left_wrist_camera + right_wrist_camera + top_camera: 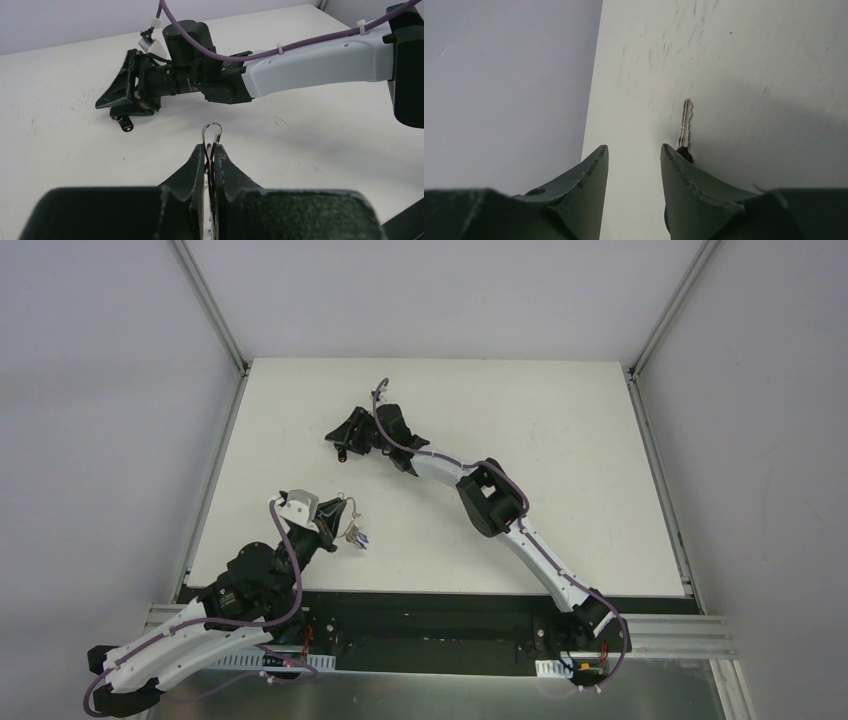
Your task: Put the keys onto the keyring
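One loose key [685,127] lay toward the table's [560,440] far left corner, just beside the right gripper [634,150], its jaws parted and empty (pickup stage, seemingly). The left gripper [212,156] clenched the keyring [212,131] toward the near left corner. Next, probably: shift sideways, straddle the key, close.

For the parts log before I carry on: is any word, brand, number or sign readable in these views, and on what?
No text can be read in any view.
Small silver metal key on the white table: no legible stamp; head partly hidden by the open right end effector.
Thin silver wire keyring in the shut left end effector: hung with keys, unmarked.
White block at the right arm's base: too small to read.
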Controlling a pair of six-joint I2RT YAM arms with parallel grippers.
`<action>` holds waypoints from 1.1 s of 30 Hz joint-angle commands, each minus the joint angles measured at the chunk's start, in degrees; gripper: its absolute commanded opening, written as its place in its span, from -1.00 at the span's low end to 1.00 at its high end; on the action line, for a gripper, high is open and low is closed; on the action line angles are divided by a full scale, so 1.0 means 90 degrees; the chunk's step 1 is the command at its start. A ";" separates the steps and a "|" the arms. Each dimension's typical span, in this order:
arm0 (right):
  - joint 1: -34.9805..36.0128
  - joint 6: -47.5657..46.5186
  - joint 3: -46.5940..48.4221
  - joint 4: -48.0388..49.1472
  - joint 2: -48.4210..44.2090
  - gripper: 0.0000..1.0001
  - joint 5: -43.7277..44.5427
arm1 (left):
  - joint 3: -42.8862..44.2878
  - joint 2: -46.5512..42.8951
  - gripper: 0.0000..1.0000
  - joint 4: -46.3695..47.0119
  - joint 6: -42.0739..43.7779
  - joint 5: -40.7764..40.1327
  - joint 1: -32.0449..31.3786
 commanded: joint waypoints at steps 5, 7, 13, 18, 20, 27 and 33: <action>0.0090 -0.0405 -0.0660 -0.0595 -0.0603 -0.12 0.0050 | 0.0000 -0.0016 -1.00 0.0185 -0.0044 -0.0096 -0.0013; 0.0094 -0.0582 -0.0720 -0.1165 -0.0701 -0.14 -0.0019 | 0.0004 -0.0001 -1.00 0.0173 -0.0049 -0.0106 -0.0013; 0.0089 -0.1326 -0.1711 -0.2147 -0.1520 -0.18 0.0218 | 0.0005 0.0004 -1.00 0.0138 -0.0049 -0.0111 -0.0012; 0.0000 -0.1708 -0.3481 -0.2262 -0.2775 -0.21 0.0798 | 0.0004 0.0006 -1.00 0.0125 -0.0049 -0.0145 -0.0012; -0.0101 -0.1648 -0.4440 -0.2033 -0.3404 -0.22 0.0821 | 0.0004 0.0011 -1.00 0.0116 -0.0046 -0.0137 -0.0012; -0.0068 -0.2360 -0.6917 -0.1578 -0.6287 -0.18 0.0810 | -0.0006 0.0046 -1.00 0.0121 -0.0042 -0.0099 -0.0012; 0.0376 -0.3264 -0.7544 -0.3011 -0.8102 -0.10 0.1692 | -0.0006 0.0081 -1.00 0.0140 -0.0045 -0.0041 -0.0013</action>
